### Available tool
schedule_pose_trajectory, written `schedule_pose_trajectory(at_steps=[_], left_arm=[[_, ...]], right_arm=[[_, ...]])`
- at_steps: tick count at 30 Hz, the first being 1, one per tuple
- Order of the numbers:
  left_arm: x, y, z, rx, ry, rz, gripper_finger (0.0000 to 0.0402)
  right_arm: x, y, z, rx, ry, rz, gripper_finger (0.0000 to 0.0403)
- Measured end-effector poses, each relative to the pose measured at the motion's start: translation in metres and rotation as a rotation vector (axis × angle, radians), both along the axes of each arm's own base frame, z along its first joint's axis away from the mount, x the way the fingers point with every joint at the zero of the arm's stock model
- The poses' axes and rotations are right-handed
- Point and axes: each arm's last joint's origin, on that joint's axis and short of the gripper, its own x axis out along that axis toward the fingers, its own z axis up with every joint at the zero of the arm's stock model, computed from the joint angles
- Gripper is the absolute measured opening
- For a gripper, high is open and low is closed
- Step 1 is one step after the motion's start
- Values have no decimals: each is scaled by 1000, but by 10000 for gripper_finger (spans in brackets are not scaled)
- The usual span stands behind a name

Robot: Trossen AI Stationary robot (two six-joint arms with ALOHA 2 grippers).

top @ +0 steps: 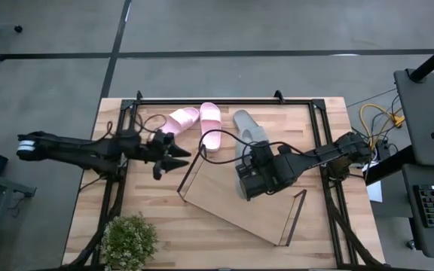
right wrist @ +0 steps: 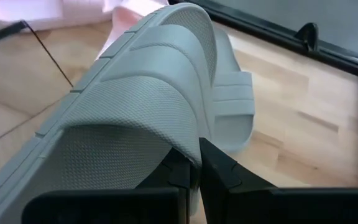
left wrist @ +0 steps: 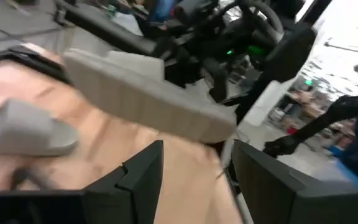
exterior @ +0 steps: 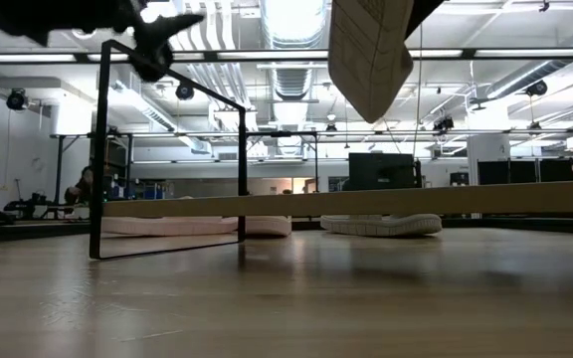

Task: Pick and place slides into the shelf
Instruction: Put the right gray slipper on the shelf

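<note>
The held grey slide (right wrist: 138,93) hangs from my right gripper (right wrist: 194,171), whose fingers are pinched tight on the edge of its ribbed strap. In the low view its sole (exterior: 371,50) is well clear of the board, tilted with one end down. From above, it sits near the middle of the table (top: 164,211), over the shelf (top: 232,214) close to the board's 12 o'clock edge.

The shelf lies skewed, its long side running from about 9 o'clock down toward 5 o'clock, with a wire frame (exterior: 167,149) at each short end. The board is bare, so I judge this to be the first placement.

To do it well, I should carry the slide toward one end of the board, beside a frame, so three more can fit. I would turn my wrist until the sole is level and the slide lies across the board, then lower until the sole rests flat before I let go. Releasing from this height and tilt would likely make the soft slide bounce or roll off.

The second grey slide (top: 247,124) lies on the table at 12 o'clock from my gripper, just beyond the shelf. The pink slides (top: 211,128) lie at 10 to 11 o'clock. My left gripper (top: 173,154) hovers at 9 o'clock near the shelf's corner, fingers apart and holding nothing. A plant (top: 129,239) stands at 7 o'clock, well out of the way.
</note>
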Motion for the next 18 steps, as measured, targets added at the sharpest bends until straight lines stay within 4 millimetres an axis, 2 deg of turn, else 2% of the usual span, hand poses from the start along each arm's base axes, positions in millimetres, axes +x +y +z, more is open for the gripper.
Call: schedule_pose_trajectory(at_steps=[3, 8, 12, 18], left_arm=[[15, -1, 15, -39, 2, -45, 179], [31, -2, 29, -77, 17, -100, 179], [39, -3, 28, -77, 34, -125, 179], [50, -2, 24, -155, 79, -97, 179]], right_arm=[[0, -1, 1, -39, -30, -16, 8], [2, -6, 3, -149, -61, -15, 8], [4, -10, 6, -263, -104, -23, 8], [5, -12, 6, -296, -67, 7, 8]])
